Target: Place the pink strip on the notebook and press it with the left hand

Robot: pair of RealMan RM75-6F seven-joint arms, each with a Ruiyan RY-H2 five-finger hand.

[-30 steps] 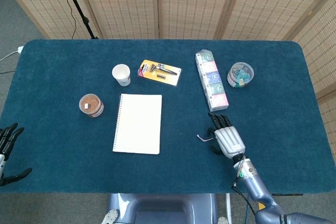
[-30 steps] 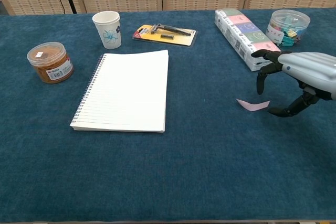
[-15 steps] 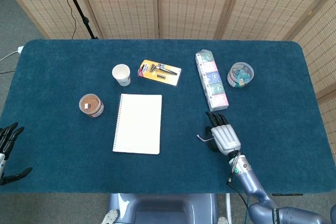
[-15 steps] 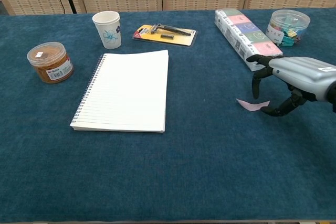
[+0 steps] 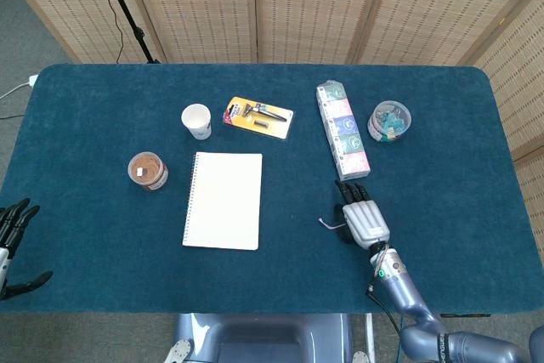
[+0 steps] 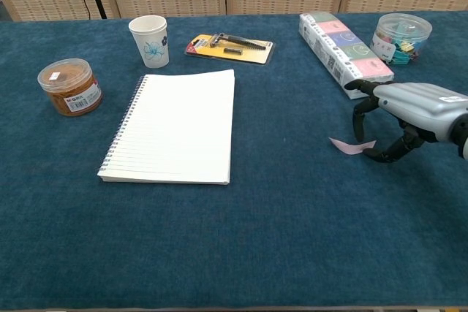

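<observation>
Lower now than a second ago, my right robot hand (image 6: 409,111) has come down over the pink strip (image 6: 352,146), its dark fingers (image 6: 359,126) curled above the strip's right end; whether they touch it I cannot tell, and nothing is held. That strip lies on the blue counter (image 6: 292,239), well to the right of the open spiral notebook (image 6: 175,126). My left robot hand (image 5: 15,240) waits at the counter's far left edge, fingers spread. Behind the notebook stand a paper cup (image 6: 149,41) and a packaged razor (image 6: 228,46); a brown-lidded jar (image 6: 69,86) sits to its left. A long box (image 6: 339,52) and a tub of clips (image 6: 401,36) lie beyond my right robot hand.
</observation>
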